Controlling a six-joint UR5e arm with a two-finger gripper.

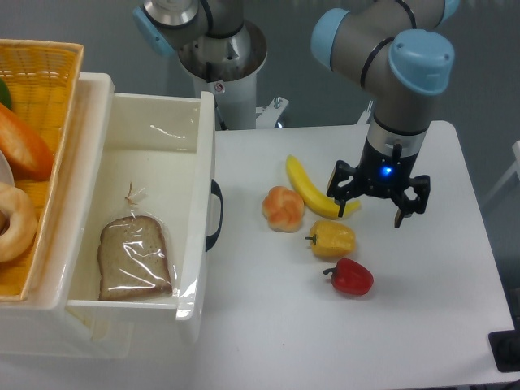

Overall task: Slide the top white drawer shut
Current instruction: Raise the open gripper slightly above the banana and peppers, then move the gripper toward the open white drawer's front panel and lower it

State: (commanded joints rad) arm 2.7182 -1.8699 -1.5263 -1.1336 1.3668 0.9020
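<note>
The top white drawer (pixel 199 146) stands pulled out from the cabinet at the left, seen from above. Its flat front faces right and carries a dark curved handle (pixel 215 214). Inside lies a slice of bread in a clear bag (pixel 134 257). My gripper (pixel 375 210) hangs over the table to the right of the drawer, well apart from it, above the tip of a banana (pixel 310 188). Its fingers (pixel 404 213) are spread and hold nothing. The lower drawer is hidden under the top one.
A yellow wicker basket (pixel 57 89) with bread rolls sits on the cabinet at the far left. On the table lie a bun (pixel 283 208), a yellow pepper (pixel 332 238) and a red pepper (pixel 351 277). The robot base (pixel 219 57) stands behind the drawer.
</note>
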